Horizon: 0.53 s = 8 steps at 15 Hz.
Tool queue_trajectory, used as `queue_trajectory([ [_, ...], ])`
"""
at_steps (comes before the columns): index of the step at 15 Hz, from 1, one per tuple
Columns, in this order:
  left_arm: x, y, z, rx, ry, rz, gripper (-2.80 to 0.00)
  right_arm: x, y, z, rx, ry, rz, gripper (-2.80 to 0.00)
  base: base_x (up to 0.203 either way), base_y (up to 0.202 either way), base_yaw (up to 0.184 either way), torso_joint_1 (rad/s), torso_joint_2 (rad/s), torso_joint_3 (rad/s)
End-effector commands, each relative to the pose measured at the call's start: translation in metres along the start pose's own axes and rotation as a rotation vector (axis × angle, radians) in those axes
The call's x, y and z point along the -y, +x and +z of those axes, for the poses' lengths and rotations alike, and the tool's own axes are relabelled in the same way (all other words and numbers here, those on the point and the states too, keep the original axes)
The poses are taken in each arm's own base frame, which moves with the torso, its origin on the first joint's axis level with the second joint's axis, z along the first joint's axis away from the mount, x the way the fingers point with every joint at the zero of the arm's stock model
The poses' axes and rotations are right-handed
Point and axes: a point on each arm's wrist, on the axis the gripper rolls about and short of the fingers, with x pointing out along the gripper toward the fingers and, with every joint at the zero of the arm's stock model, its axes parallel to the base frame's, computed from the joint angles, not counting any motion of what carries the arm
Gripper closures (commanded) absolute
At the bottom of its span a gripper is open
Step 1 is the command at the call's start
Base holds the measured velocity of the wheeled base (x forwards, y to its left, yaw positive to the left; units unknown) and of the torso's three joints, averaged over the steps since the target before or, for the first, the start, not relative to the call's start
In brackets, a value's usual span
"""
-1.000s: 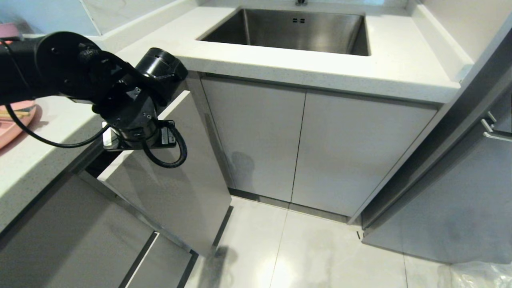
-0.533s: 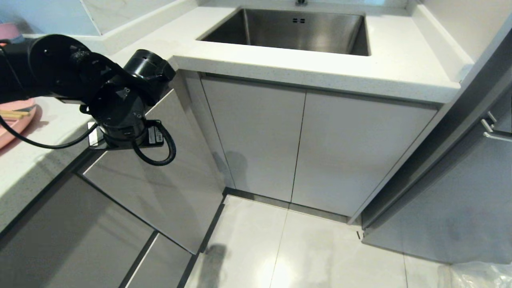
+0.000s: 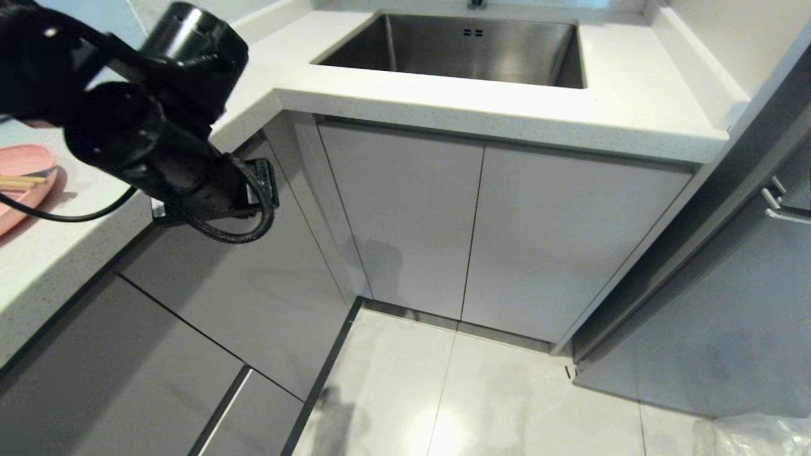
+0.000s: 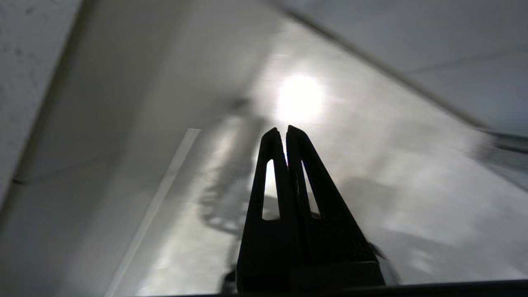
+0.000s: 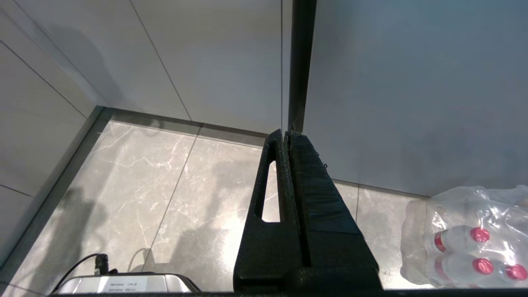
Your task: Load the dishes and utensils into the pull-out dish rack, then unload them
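At the far left edge of the head view the pink plate (image 3: 19,183) lies on the counter (image 3: 63,240) with the chopsticks (image 3: 22,182) across it. Just right of it, upper left of frame, the left claw (image 4: 284,131) is clenched on nothing, held before the grey rack front (image 3: 253,272), which sits flush with its neighbours, so the rack looks closed. The top of the frame holds the sink (image 3: 462,47). The right claw (image 5: 284,133) is likewise clenched and empty, hanging over the floor (image 5: 165,185) beside bottled water (image 5: 474,243). The risk, I judge: the smooth front offers no visible handle, so pinched fingertips may slip off its edge, or the arm's swing may knock the plate.
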Motion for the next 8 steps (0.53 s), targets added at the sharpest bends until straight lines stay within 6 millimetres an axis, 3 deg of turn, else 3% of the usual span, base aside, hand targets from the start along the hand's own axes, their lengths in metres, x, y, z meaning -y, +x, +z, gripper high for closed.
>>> queue_trajectory([
  [1,-0.02,-0.044,0.006,0.057,-0.052,-0.117,0.0,0.0,0.0,0.0,-0.003,0.001,0.0,0.0,0.0,0.0,0.0,0.0,0.0,0.0],
  [4,-0.054,-0.095,0.006,0.138,-0.117,-0.227,0.0,0.0,0.0,0.0,-0.003,0.001,0.0,0.0,0.0,0.0,0.0,0.0,0.0,0.0],
  [8,-0.118,-0.16,-0.01,0.303,-0.235,-0.23,0.0,0.0,0.0,0.0,-0.003,0.001,0.0,0.0,0.0,0.0,0.0,0.0,0.0,0.0],
])
